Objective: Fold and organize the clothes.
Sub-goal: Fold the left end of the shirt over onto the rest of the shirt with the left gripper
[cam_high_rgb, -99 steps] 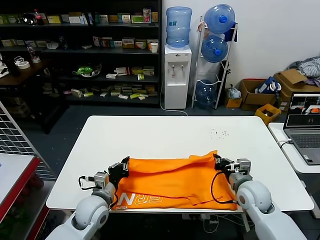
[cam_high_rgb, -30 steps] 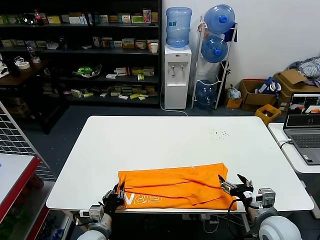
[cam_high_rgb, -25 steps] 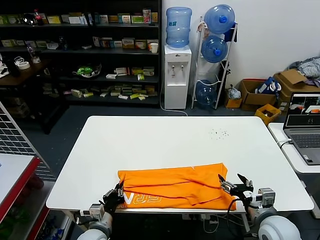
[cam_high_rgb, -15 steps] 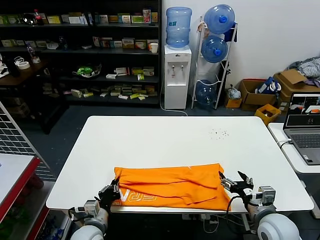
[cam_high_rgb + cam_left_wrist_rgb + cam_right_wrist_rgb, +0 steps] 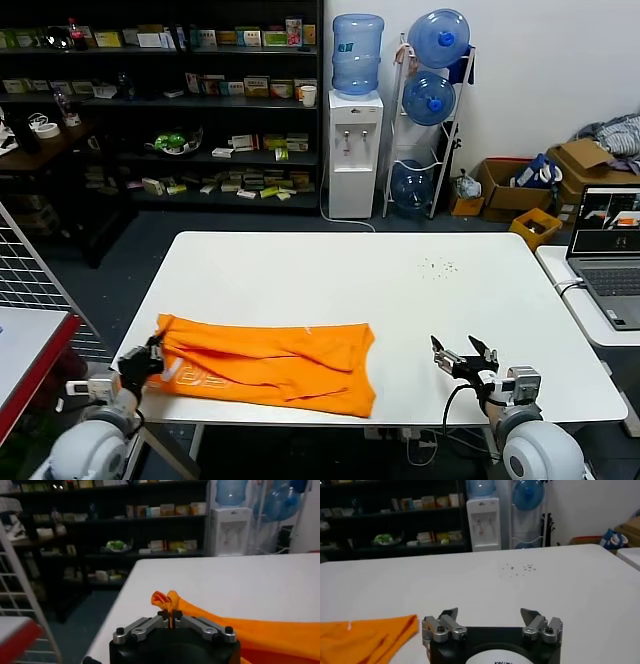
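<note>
1. White rectangular table stood before dark stocked shelves and a white water dispenser.
2. Left gripper sat low at the table's left near corner, jaws pinched shut on a bunched edge of the bright orange cotton T-shirt.
3. T-shirt lay folded along the near-left table edge.
4. Right gripper rested near the right front edge, fingers spread wide, holding nothing, apart from the shirt.
5. Open laptop sat on a side table at the right.

Shirt dragged left across table; left gripper, now clamped on its corner, at left edge. Right gripper now clear of cloth.
</note>
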### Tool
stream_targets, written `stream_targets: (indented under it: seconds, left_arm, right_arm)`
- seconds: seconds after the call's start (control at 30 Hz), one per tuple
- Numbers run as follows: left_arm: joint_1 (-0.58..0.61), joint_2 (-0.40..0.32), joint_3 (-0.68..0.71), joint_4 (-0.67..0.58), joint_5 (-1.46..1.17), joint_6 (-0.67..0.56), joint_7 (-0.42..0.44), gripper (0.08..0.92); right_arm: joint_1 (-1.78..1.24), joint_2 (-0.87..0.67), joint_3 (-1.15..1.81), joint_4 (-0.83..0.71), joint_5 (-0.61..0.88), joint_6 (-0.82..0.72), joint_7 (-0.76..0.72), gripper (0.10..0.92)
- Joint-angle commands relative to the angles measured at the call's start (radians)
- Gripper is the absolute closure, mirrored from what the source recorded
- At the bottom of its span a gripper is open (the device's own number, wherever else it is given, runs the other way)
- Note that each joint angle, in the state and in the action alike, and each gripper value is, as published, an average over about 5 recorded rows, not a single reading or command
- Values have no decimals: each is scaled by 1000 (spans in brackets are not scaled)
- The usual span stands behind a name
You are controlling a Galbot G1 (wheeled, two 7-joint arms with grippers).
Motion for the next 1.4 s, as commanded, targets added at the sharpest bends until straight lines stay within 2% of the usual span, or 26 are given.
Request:
stream_targets:
  seconds: [0.03,0.1,0.2,0.37,0.5,0.67,1.0,1.4]
  left_arm:
    - [-34,252,-113,200,-57,-20,15,883]
    - [-20,239,-114,152,-63,-13,4,883]
    - [11,176,-95,0,-84,29,-37,883]
    - [-21,-23,34,-215,-159,150,-144,883]
    - [-91,-166,171,-271,-234,204,-233,883]
    - [-148,-273,276,-290,-254,227,-305,883]
    - [-182,-407,377,-273,-192,242,-362,883]
    - [-200,-458,387,-216,-127,233,-344,883]
  right_arm:
    - [20,13,-15,-10,-8,2,2,203]
    - [21,20,-16,-13,-13,3,3,203]
    - [21,31,-20,-17,-20,3,6,203]
    - [24,41,-30,-15,-28,-4,17,203]
    - [17,46,-30,-10,-33,-8,24,203]
    - [4,60,-27,-13,-45,-8,26,203]
    - [21,90,-47,-26,-53,-12,33,203]
    - [26,88,-50,-34,-51,-11,33,203]
